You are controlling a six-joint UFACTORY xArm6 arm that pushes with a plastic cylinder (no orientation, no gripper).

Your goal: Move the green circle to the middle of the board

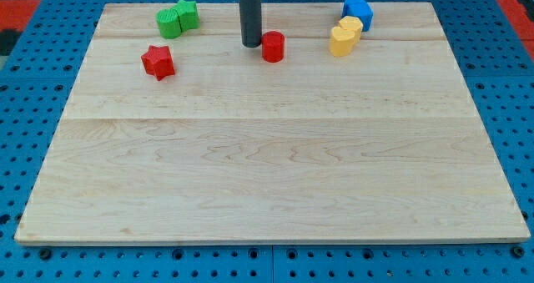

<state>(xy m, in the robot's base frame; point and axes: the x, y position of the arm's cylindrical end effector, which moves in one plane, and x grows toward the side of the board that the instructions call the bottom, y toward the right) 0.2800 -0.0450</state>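
Observation:
The green circle point(169, 22) lies near the board's top left, touching a second green block point(188, 13) on its right. My tip point(251, 44) stands near the top middle of the board, well to the right of the green circle. It is just left of a red cylinder point(273, 46), close to it or touching.
A red star point(158, 62) lies below the green blocks. A yellow heart point(340, 41), a second yellow block point(351, 26) and a blue block point(357, 9) cluster at the top right. The wooden board point(267, 174) sits on a blue pegboard surface.

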